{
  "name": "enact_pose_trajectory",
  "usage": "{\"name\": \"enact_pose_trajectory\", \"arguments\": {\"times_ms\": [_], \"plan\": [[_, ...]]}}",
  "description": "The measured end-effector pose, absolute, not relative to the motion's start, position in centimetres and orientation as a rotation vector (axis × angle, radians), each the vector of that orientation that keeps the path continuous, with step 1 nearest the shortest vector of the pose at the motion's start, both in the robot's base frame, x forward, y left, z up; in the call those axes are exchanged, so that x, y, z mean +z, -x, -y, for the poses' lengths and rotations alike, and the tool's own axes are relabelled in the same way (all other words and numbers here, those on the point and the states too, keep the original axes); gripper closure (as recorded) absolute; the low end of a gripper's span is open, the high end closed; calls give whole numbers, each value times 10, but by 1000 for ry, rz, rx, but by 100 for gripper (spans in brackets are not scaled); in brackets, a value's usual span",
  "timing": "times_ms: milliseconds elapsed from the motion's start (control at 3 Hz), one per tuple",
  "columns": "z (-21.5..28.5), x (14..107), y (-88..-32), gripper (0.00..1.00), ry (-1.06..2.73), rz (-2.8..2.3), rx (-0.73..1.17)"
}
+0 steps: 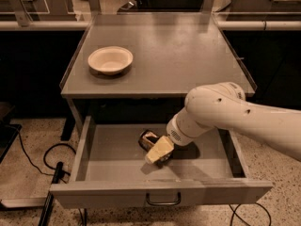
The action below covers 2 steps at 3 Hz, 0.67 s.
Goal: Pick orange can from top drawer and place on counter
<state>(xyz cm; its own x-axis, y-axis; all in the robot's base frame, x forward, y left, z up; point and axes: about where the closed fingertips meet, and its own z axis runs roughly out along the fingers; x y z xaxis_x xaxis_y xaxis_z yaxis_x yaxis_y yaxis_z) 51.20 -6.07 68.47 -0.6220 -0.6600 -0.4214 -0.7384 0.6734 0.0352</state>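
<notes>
Pincer (159, 150) on bent arm (221, 112) angles down into top drawer (108, 194) at orange can (148, 138); grip unclear

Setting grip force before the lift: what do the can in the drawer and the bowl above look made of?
The orange can, at the gripper inside the top drawer: likely thin metal, glossy, with a silvery end catching light. The bowl on the counter: matte cream without glare; ceramic or plastic, cannot tell.
</notes>
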Motion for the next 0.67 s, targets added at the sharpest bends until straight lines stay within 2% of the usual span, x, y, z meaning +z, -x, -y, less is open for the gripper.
{"name": "enact_pose_trajectory", "arguments": {"times_ms": [667], "plan": [[33,642,-527,0,1146,-2539,319]]}}
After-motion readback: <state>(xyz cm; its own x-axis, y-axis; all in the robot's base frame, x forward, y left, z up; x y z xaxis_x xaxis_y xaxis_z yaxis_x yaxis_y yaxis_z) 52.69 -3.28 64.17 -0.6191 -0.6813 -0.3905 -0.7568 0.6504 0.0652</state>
